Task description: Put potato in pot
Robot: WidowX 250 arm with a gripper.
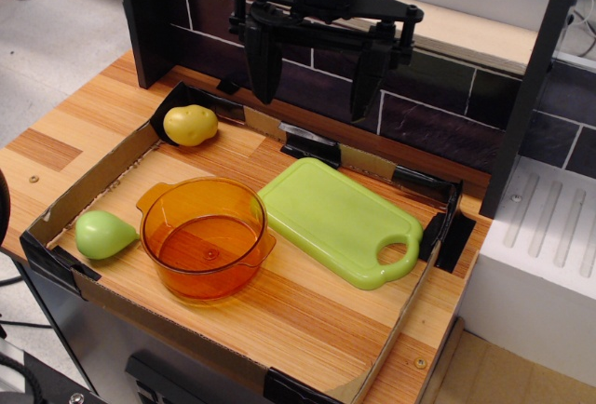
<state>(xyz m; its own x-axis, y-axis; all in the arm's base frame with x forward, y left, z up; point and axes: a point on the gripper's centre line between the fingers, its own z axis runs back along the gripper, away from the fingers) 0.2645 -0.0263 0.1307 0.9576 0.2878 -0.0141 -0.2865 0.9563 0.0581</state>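
The potato (191, 125) is a small yellow oval toy lying in the back left corner of the cardboard-edged tray. The pot (205, 236) is a round translucent orange pot with two flat side handles, standing empty at the front left of the tray. My gripper (315, 87) hangs black and open above the tray's back edge, to the right of the potato and well above it, holding nothing.
A light green pear-shaped toy (102, 235) lies left of the pot, touching it or nearly so. A flat light green cutting board (335, 220) lies right of the pot. A low cardboard wall (88, 185) rims the wooden tray. A dark brick-pattern wall (447, 97) stands behind.
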